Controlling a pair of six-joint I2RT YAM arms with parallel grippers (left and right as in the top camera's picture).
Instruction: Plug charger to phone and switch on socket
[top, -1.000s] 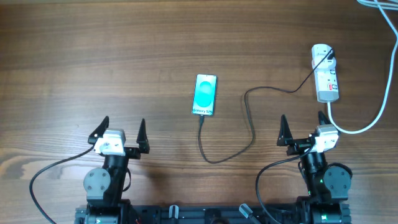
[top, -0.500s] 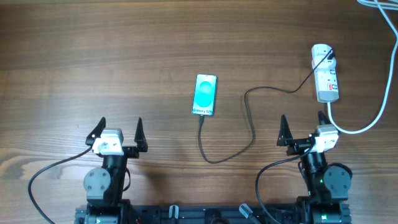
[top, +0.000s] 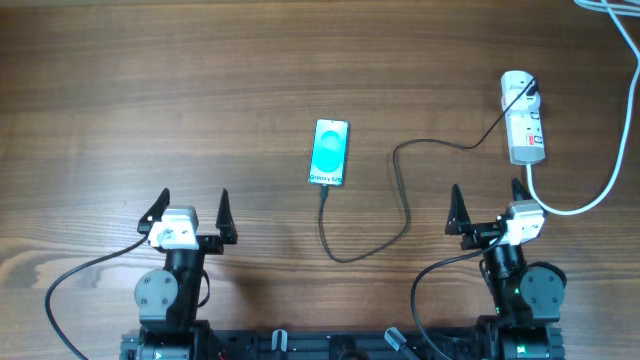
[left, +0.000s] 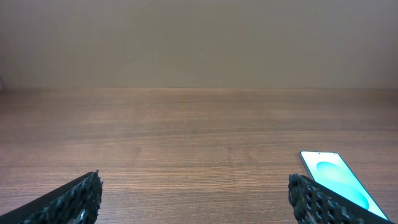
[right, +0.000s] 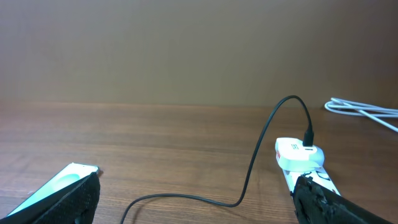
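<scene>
Both wide apart & empty: left gripper (top: 194, 197), right gripper (top: 487, 190). Galaxy S25 phone (top: 330, 152) at centre, charger (top: 402, 190) tip just by its near end, socket (top: 523, 130) far right. Could shove phone w/o bracing, or snag charger loop.

Wood-grain table (top: 200, 80) w/ plain beige wall (left: 199, 37) behind.

The bench (top: 200, 80) is dark grained wood, matt; the phone (top: 330, 150) screen glossy, the socket (top: 523, 125) smooth white plastic, the charger (top: 401, 185) matt black, and the pads (left: 74, 200) of the left end effector (left: 194, 186) rough, knobbly black.
</scene>
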